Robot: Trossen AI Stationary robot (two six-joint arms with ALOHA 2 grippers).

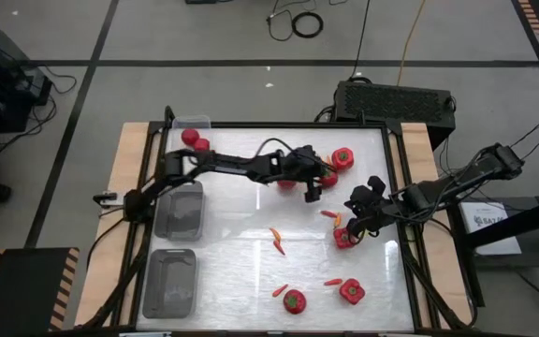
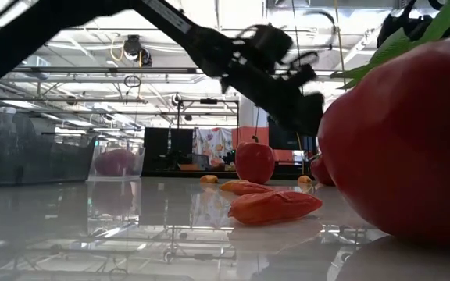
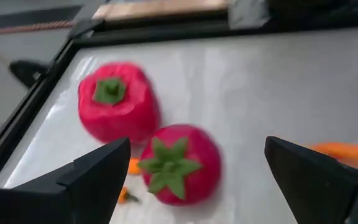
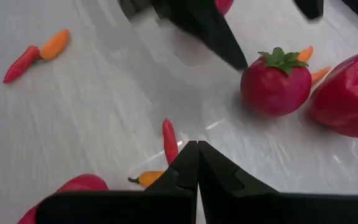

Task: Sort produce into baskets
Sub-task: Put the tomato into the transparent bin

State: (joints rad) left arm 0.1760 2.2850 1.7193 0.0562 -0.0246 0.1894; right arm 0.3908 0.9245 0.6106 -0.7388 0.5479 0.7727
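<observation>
My left gripper (image 1: 317, 183) is open near the table's far right. Its fingers (image 3: 98, 177) stand above and short of a small red tomato (image 3: 180, 163) without touching it. A red bell pepper (image 3: 117, 102) with a green stem lies just beyond the tomato; it also shows in the high view (image 1: 343, 157). My right gripper (image 4: 197, 150) is shut and empty, low over the table (image 1: 355, 222). A slim red chili (image 4: 169, 140) and an orange one (image 4: 148, 179) lie just beside its tips. Another bell pepper (image 1: 344, 239) lies close by.
A small clear tray (image 1: 195, 121) with tomatoes (image 1: 191, 138) stands at the far left. Two grey trays (image 1: 180, 208) (image 1: 169, 281) stand along the left edge. Chilies (image 1: 276, 240) lie mid-table. A tomato, a bell pepper (image 1: 294, 301) (image 1: 351, 292) and more chilies (image 1: 333, 281) lie near the front.
</observation>
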